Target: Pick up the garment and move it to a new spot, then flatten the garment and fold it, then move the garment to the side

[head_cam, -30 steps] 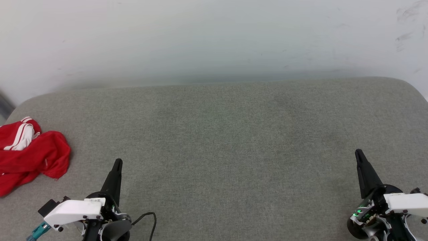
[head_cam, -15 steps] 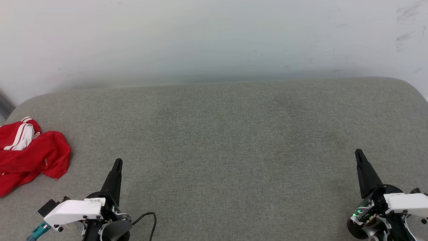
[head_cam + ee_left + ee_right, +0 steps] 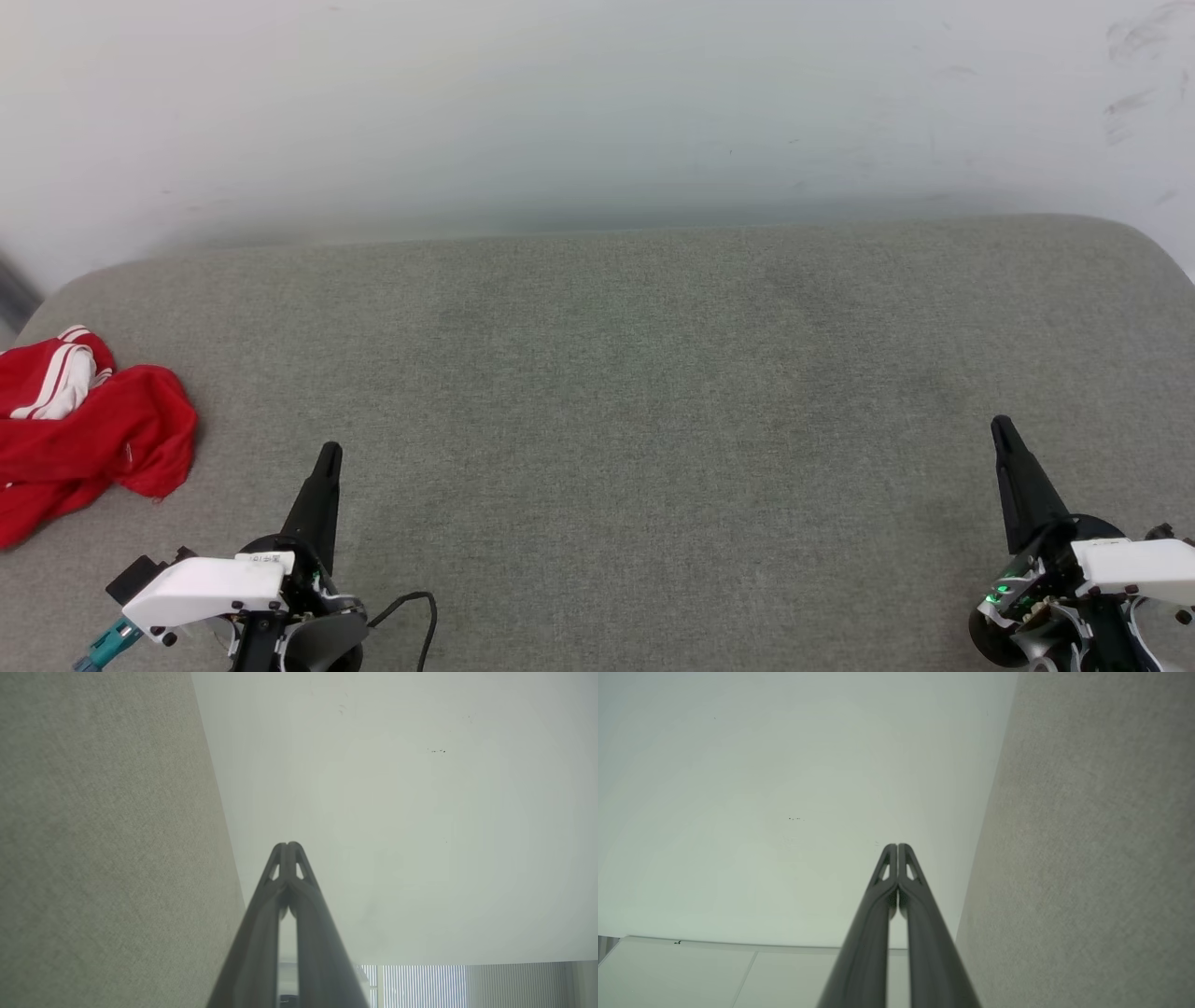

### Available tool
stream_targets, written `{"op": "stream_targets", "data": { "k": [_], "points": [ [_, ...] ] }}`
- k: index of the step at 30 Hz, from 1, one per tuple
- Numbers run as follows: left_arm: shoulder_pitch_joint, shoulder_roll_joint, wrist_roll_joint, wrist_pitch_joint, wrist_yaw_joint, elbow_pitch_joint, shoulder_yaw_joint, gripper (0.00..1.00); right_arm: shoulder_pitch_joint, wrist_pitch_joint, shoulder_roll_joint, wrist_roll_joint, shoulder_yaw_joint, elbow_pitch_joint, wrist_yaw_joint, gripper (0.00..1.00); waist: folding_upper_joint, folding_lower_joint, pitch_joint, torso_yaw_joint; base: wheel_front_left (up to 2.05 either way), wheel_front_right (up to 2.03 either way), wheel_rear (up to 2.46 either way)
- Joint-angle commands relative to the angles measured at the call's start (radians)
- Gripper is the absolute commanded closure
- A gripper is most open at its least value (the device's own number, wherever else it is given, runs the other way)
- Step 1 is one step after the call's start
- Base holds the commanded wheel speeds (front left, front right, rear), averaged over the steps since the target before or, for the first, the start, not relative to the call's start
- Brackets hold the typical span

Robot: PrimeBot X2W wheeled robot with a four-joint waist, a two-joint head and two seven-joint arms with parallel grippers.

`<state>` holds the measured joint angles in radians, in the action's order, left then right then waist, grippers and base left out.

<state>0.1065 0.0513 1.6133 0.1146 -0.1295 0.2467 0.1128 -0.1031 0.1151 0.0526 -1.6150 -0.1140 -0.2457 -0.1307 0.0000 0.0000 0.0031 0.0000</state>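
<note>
The garment (image 3: 89, 434) lies crumpled at the far left edge of the grey padded surface (image 3: 616, 392) in the head view, red with a white-striped patch on top, partly cut off by the frame edge. My left gripper (image 3: 329, 453) rests at the lower left, to the right of the garment and apart from it, fingers together and empty. At the lower right my right gripper (image 3: 1002, 427) is also shut with nothing in it. Both wrist views look along closed tips, the left gripper (image 3: 289, 845) and the right gripper (image 3: 896, 846), toward the wall.
A pale wall (image 3: 597, 112) rises behind the cushion's far edge. The wide grey surface stretches between the two arms. A black cable (image 3: 415, 611) loops by the left wrist. The cushion's corners round off at the left and right.
</note>
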Motion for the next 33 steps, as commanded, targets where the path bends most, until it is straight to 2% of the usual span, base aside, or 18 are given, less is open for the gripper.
{"op": "stream_targets", "data": {
  "k": [1, 33],
  "points": [
    [0.007, -0.001, -0.002, 0.003, -0.004, -0.001, 0.004, 1.0, -0.013, 0.001, -0.004, 0.005, 0.0, -0.001, 0.0, 1.0, 0.0, 0.0, 0.0, 0.0, 0.0, 0.0, 0.0],
    [0.007, -0.001, -0.002, 0.002, -0.004, -0.001, 0.004, 1.0, -0.013, 0.001, -0.004, 0.005, 0.0, -0.001, 0.0, 1.0, 0.0, 0.0, 0.0, 0.0, 0.0, 0.0, 0.0]
  ]
}}
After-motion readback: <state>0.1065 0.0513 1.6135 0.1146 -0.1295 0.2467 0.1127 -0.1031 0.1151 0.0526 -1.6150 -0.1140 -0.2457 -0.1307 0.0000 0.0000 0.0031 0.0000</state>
